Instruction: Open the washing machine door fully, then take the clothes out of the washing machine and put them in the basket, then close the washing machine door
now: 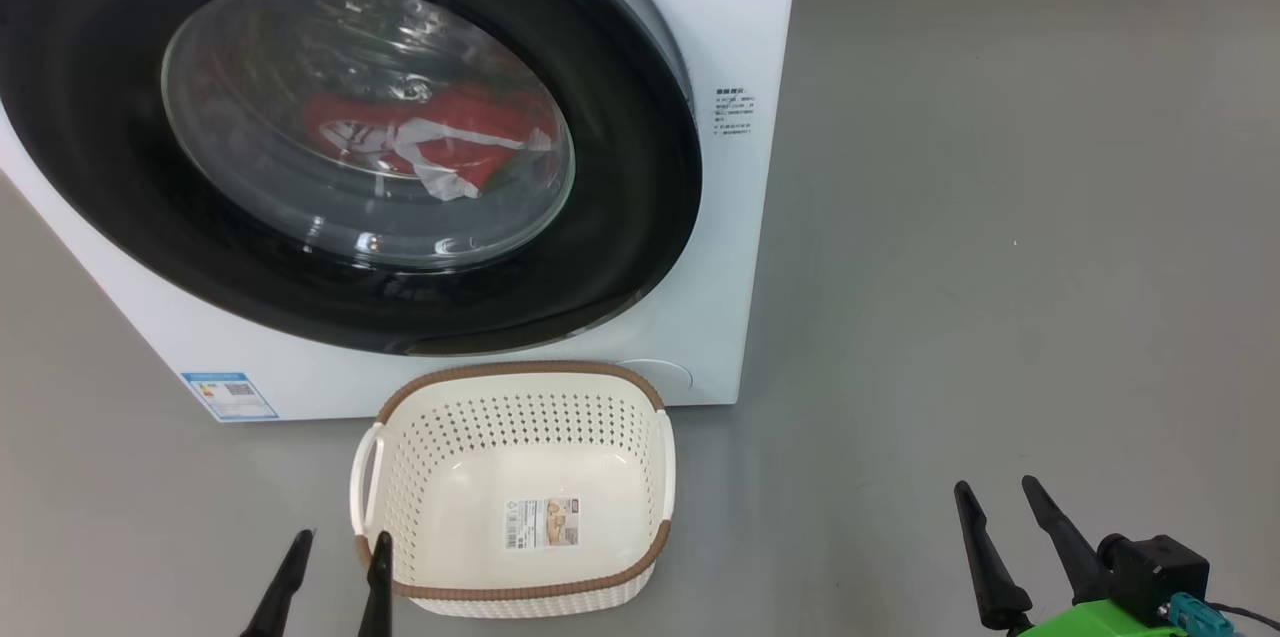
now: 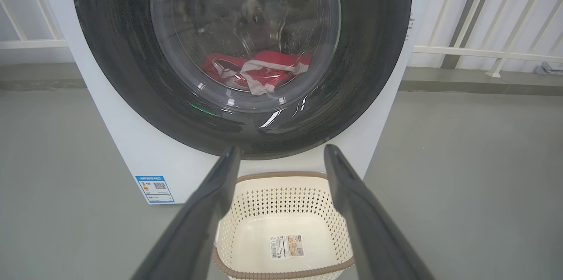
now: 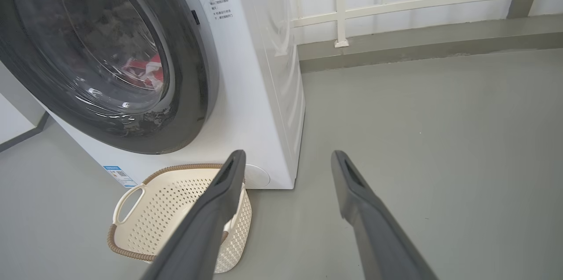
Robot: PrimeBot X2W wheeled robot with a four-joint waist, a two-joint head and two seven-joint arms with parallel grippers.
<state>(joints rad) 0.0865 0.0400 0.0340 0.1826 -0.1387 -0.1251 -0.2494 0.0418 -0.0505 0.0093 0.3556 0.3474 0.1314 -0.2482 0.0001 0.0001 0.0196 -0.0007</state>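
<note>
Washing machine door (image 1: 250, 97) not yet opened; nearest the robot, left gripper (image 1: 342, 537) and right gripper (image 1: 996, 487) both spread and empty, the left just beside the handle of the empty basket (image 1: 520, 369), the right well apart over the floor (image 1: 1000, 267). Beyond the basket the door stands shut, above and ahead of both grippers: likely stiff and hinged, glossy rim slick, so I'd hook its right edge where a grey lip shows. Farthest, clothes (image 1: 440, 132) behind the glass, soft and light by the look.
</note>
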